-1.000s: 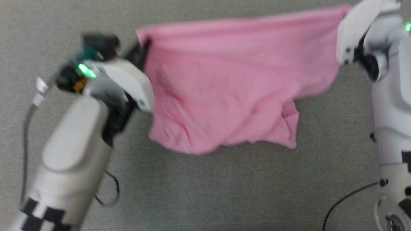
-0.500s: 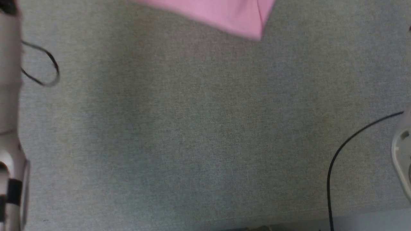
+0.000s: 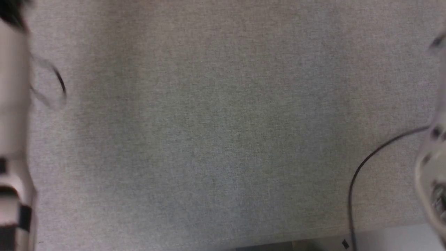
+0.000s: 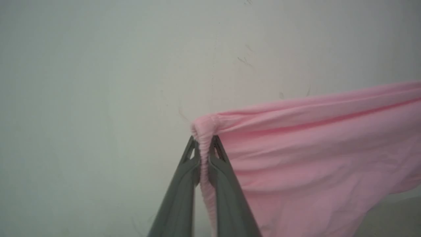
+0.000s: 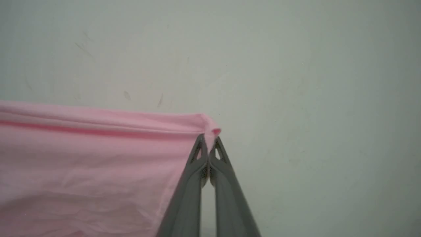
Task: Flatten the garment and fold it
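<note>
In the left wrist view my left gripper [image 4: 204, 142] is shut on the gathered waistband corner of the light pink garment [image 4: 312, 158]. The cloth stretches away to the right and hangs below. My right gripper [image 5: 208, 144] is shut on the opposite top corner of the garment [image 5: 92, 158], which stretches off to the left in the right wrist view. The top edge runs taut between the two grips, and the garment hangs in the air in front of a pale wall.
The head view looks down on a grey cloth-covered table [image 3: 223, 139]. My pale left forearm [image 3: 14, 104] blurs along its left edge and my right arm [image 3: 432, 181] along its right. A black cable [image 3: 362, 167] curves at lower right. The table's front edge [image 3: 383, 237] runs along the bottom.
The head picture shifted, so the camera moved. The garment's lower hem, at the picture's top half a second ago, has gone up out of it. Both grips hold as before.
</note>
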You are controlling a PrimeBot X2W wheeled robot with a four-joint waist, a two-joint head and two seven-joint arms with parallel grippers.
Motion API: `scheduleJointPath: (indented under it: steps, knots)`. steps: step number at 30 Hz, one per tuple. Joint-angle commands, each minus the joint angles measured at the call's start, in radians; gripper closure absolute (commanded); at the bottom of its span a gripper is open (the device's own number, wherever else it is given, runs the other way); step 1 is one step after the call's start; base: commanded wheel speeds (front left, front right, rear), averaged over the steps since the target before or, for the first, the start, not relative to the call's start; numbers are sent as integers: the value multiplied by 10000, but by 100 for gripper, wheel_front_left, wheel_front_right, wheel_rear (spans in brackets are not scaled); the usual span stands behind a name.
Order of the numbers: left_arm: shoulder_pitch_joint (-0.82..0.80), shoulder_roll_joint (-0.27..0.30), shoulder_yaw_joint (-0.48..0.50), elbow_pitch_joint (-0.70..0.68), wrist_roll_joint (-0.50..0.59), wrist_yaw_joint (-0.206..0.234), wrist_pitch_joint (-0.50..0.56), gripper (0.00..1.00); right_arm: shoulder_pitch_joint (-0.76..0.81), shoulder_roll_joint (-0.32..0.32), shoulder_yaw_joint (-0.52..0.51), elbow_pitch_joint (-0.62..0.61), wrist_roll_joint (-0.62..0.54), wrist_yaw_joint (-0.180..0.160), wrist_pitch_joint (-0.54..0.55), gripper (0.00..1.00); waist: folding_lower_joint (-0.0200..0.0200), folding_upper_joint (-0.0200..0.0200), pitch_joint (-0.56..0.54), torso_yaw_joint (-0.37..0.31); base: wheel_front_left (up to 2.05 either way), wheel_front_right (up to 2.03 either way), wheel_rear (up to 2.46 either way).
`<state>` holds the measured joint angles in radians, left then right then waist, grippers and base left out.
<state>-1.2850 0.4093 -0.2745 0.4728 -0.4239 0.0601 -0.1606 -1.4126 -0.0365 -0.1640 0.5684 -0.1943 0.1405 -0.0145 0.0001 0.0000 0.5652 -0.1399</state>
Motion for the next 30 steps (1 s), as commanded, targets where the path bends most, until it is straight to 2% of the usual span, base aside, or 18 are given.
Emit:
scheduleJointPath:
  steps: [1, 7, 10, 13, 17, 20, 26, 30]
  knots:
    - [678, 136, -90, 200, -6, -114, -91, 100, 698, -147, 98, 148, 240, -98, -51, 100, -1, 0, -209, 145, 0, 0, 0]
    - [3949, -350, -834, 491, -494, -817, -345, 100, 4035, -635, 1552, 82, 1735, -98, 61, 100, -1, 0, -1422, 472, 0, 0, 0]
    - [5592, -450, -1239, 317, -657, -1025, -263, 100, 6023, -1086, 2131, -636, 2697, -98, 734, 100, -1, 0, -2105, 609, 0, 0, 0]
    - [7064, -455, -1653, -5, -777, -1166, -95, 100, 8024, -1574, 2476, -1895, 3476, -98, 1555, 100, -1, 0, -2736, 687, 0, 0, 0]
    - [8758, -398, -1945, -593, -997, -1072, 142, 100, 10549, -2121, 2638, -3777, 4167, -98, 2675, 100, -1, 0, -3378, 744, 0, 0, 0]
    - [9799, -335, -2186, -1148, -1060, -919, 365, 100, 12219, -2330, 2446, -5052, 4239, -98, 3444, 100, -1, 0, -3703, 781, 0, 0, 0]
    - [11573, -195, -2390, -2458, -1351, -470, 768, 100, 14989, -2292, 1937, -6818, 4050, -98, 4848, 100, -1, 0, -4057, 842, 0, 0, 0]
    - [12415, -118, -2452, -3353, -1441, -173, 810, 100, 16060, -1991, 1481, -7734, 3883, -98, 5390, 100, -1, 0, -4156, 864, 0, 0, 0]
